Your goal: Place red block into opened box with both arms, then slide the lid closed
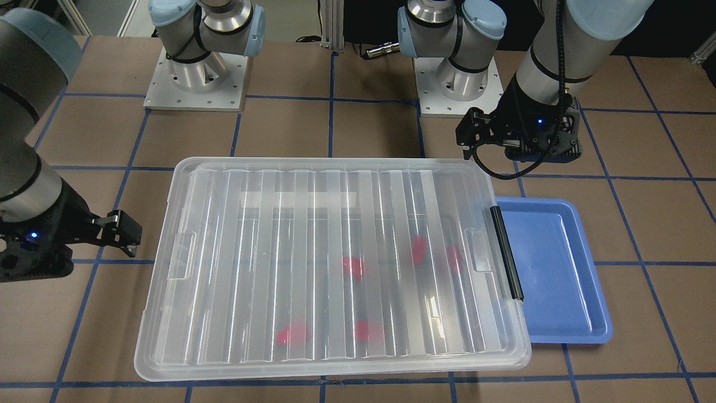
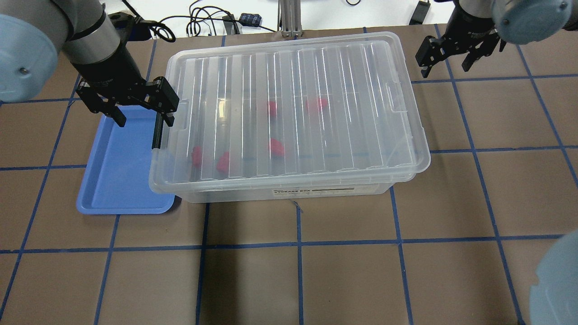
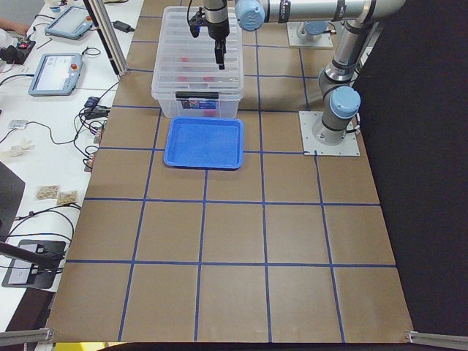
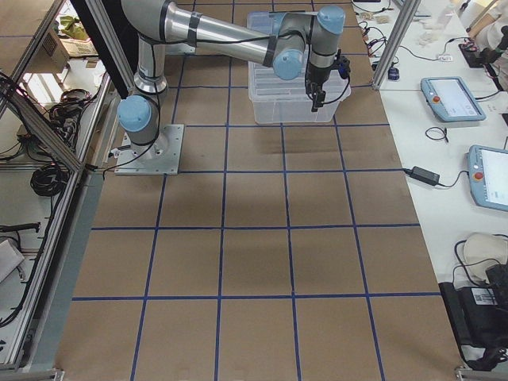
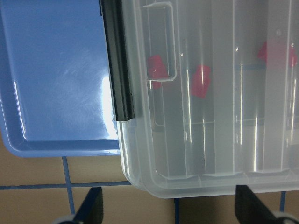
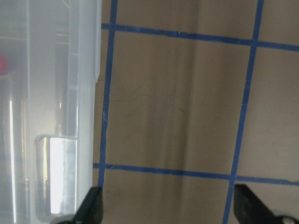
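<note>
The clear box stands mid-table with the ribbed lid lying flat over it, covering the opening. Several red blocks show blurred through the lid, inside the box. My left gripper hangs open and empty over the black latch bar end of the box; in the left wrist view that box corner lies below the left gripper. My right gripper is open and empty above bare table, just off the middle of the opposite short end; the right wrist view shows the lid's edge.
An empty blue tray lies against the latch end of the box, partly under it. The two arm bases stand behind the box. Side benches with tablets and cables run along the table edge opposite the arm bases.
</note>
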